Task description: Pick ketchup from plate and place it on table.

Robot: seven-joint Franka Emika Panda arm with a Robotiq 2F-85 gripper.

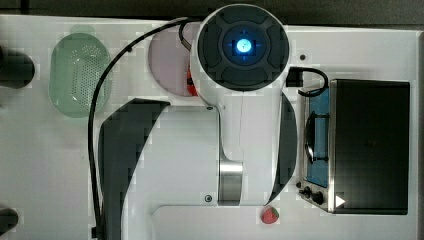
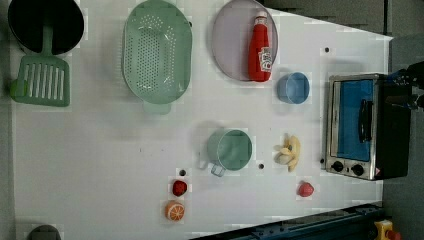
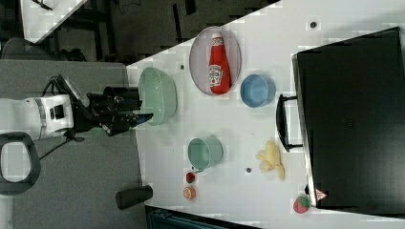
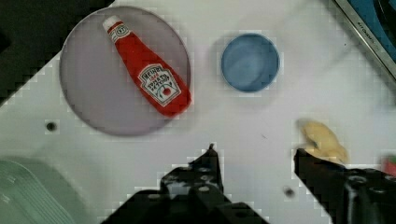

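Claw (image 4: 256, 156) parted, empty | one ketchup (image 4: 148, 74) | one plate (image 4: 88, 93)

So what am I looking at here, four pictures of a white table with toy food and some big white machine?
It is one robot arm, white and jointed, filmed at one moment by four cameras. One looks straight down on the arm, two look at the white table from other spots, and one rides on the wrist. The black two-fingered gripper stands open above the table and holds nothing. A red squeeze ketchup bottle lies on a round mauve-grey plate. Nearby are a small blue bowl, a green perforated basket, a green mug, a peeled banana and a toy oven.
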